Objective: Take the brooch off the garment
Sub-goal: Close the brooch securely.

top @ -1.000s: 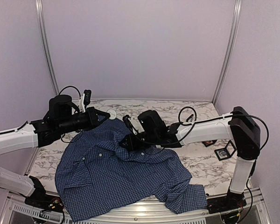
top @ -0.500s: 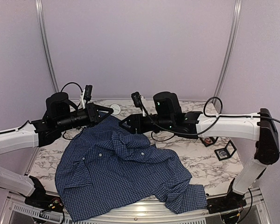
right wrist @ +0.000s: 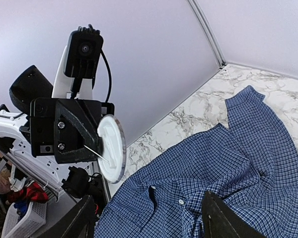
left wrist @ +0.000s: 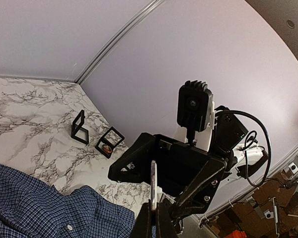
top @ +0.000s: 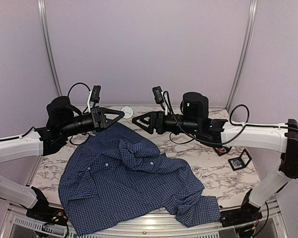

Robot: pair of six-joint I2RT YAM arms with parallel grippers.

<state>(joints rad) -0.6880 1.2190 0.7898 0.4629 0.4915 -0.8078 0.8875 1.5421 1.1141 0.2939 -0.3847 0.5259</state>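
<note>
The garment, a dark blue checked shirt, lies spread on the marble table, and also shows in the left wrist view and the right wrist view. My left gripper hangs in the air above the collar, shut on the brooch. The brooch is a round disc, seen edge-on between my left gripper's tips. Its white back and thin pin face the right wrist camera. My right gripper points at it from the right, open and holding nothing.
Two small black display frames stand on the marble at the right side. The table's back wall and corner post are well behind both grippers. The shirt's sleeve hangs toward the front edge.
Both arms have risen off the shirt. The right gripper let go of the cloth, lifted and opened. The left gripper carried the brooch up and to the right, clear of the collar.
</note>
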